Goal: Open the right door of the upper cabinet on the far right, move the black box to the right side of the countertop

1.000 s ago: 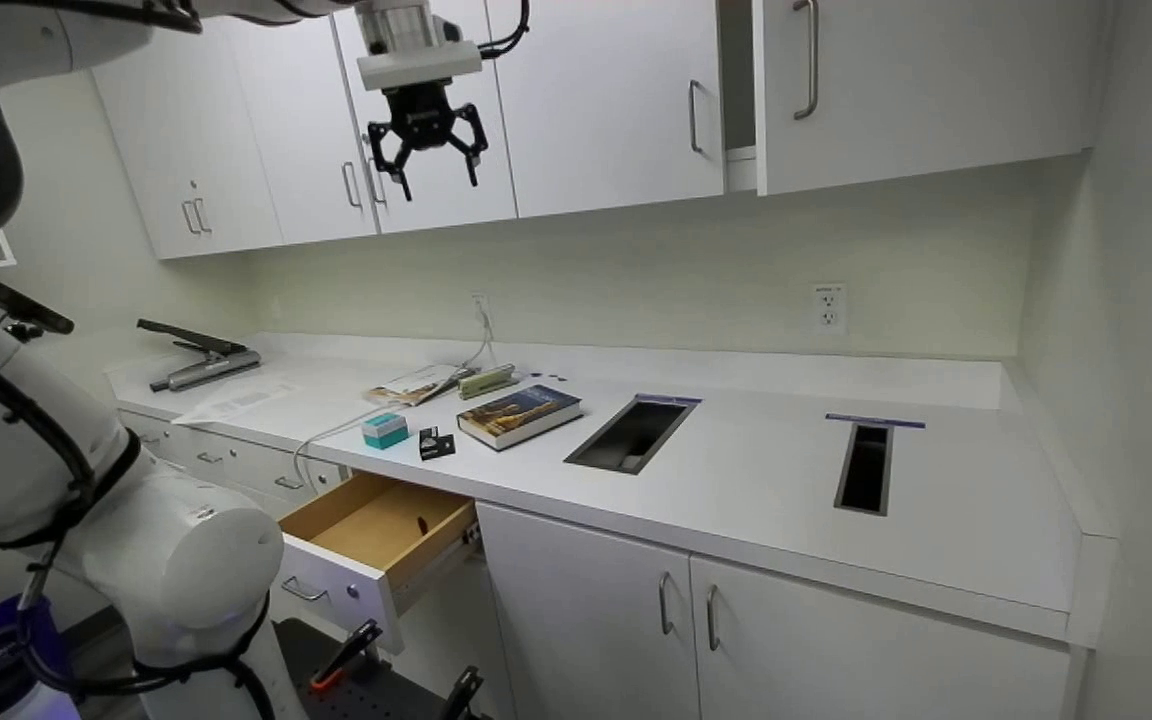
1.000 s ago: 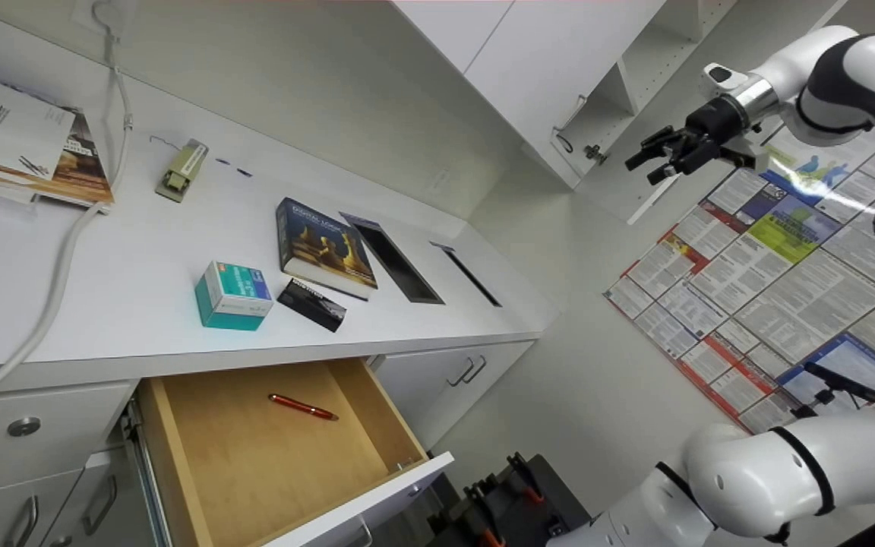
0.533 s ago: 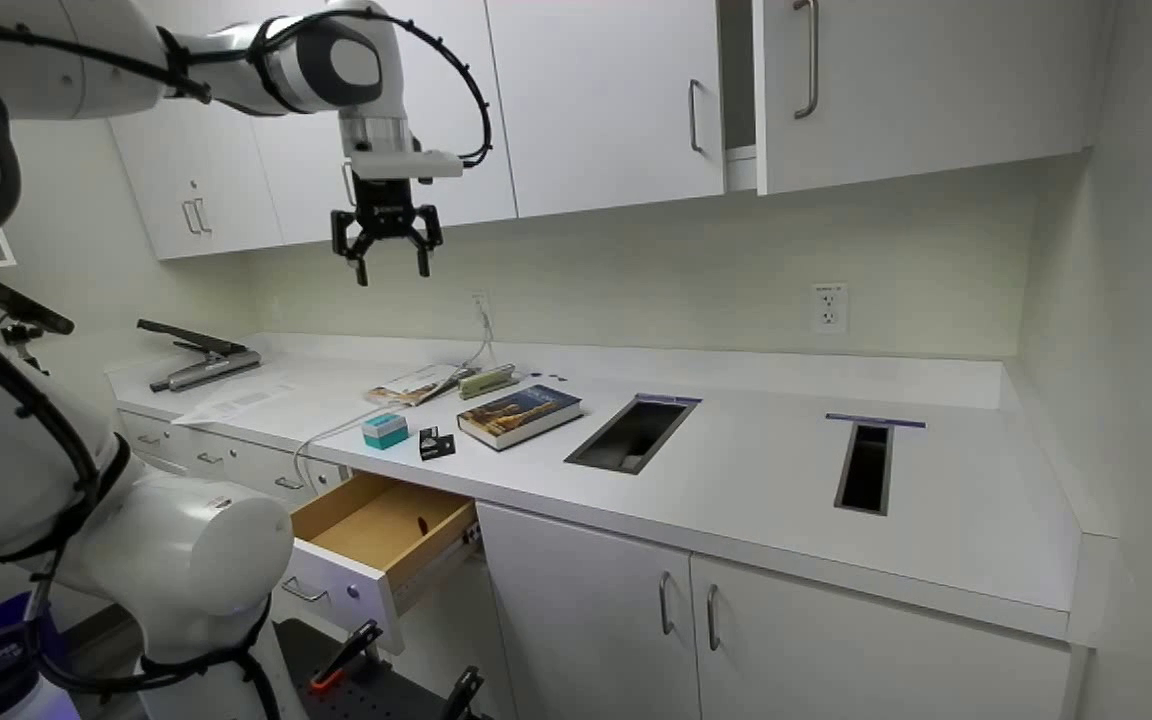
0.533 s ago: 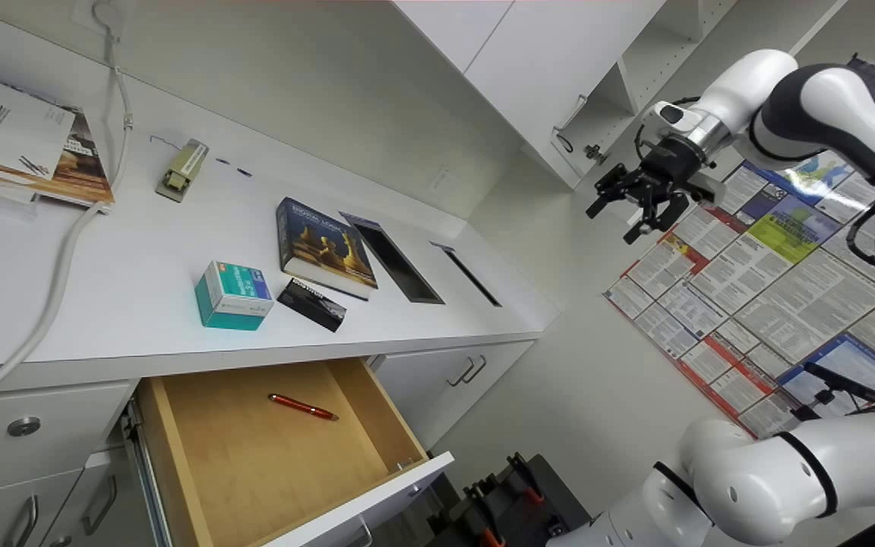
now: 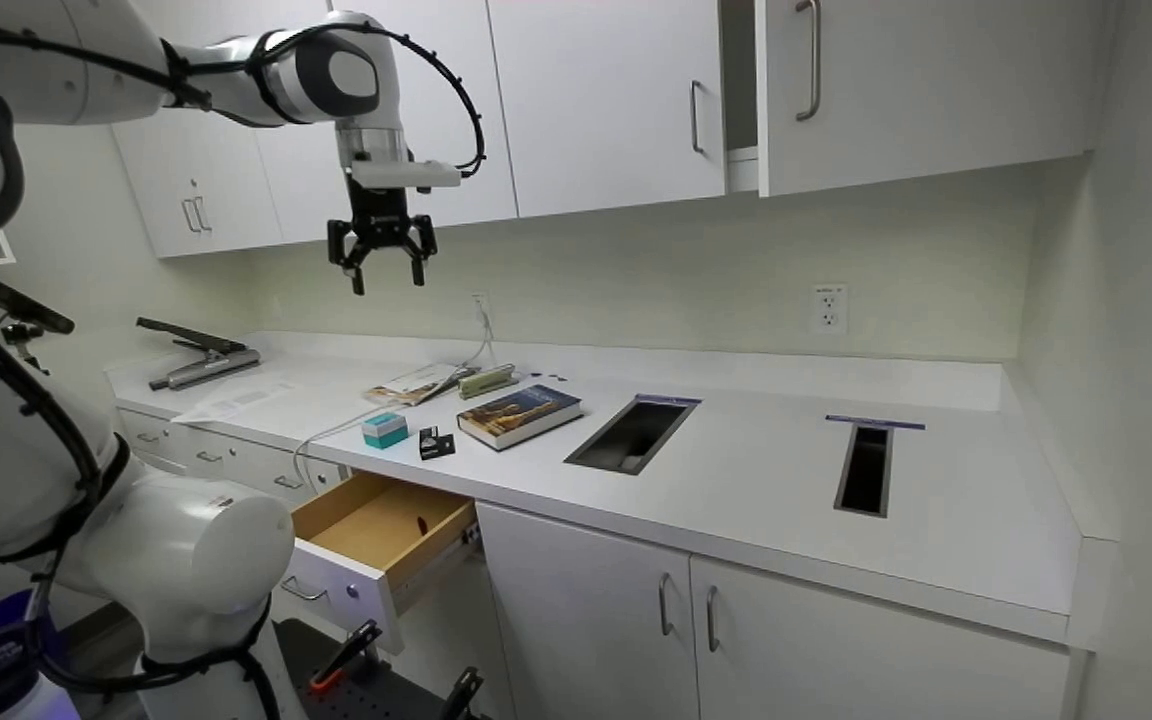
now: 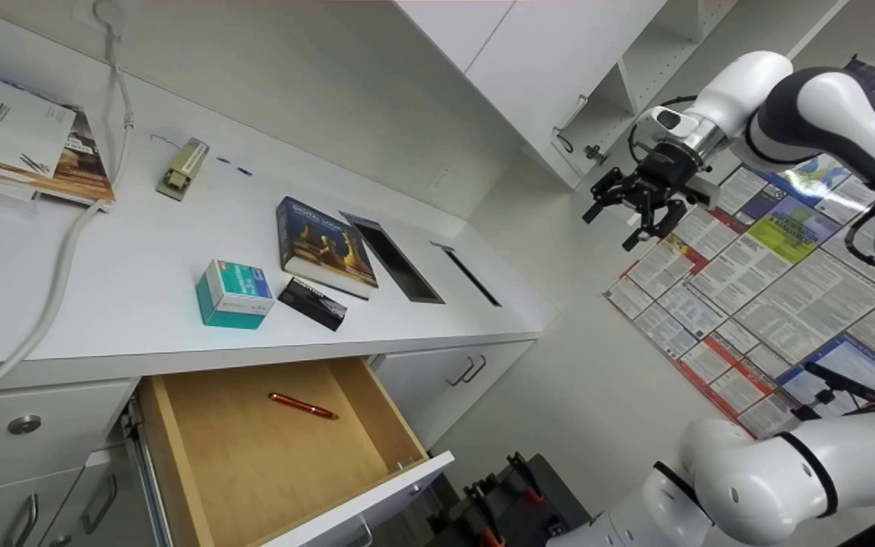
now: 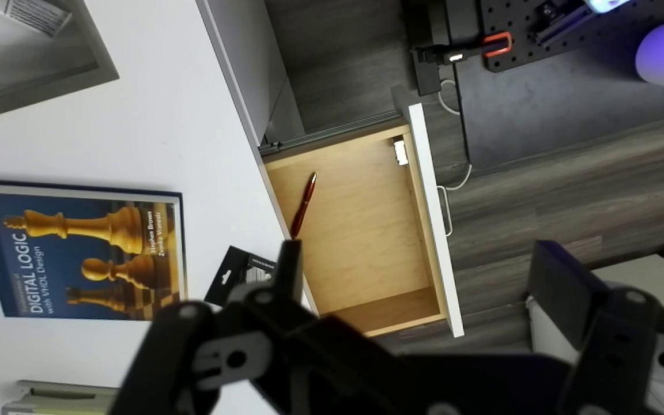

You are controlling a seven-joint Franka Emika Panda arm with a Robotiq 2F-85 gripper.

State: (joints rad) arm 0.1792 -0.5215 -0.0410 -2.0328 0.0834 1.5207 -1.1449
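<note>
wrist view | black box: partly behind hand | hand: bottom-cropped

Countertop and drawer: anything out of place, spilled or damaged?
The drawer stands pulled out, a red pen lying slantwise inside: odd, since the task mentions neither. On the countertop, the black box lies askew beside the textbook. The open upper cabinet door fits the task. No spill or damage visible.

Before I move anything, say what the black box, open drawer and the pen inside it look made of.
Black box: probably thin printed card, low sheen, judging by its hang slot and flat faces.
Open drawer: wood or plywood inside, satin, by the tan mottled boards; smooth white front, perhaps laminate.
Pen: shiny red barrel, glinting at one end; metal or plastic, unclear.
</note>
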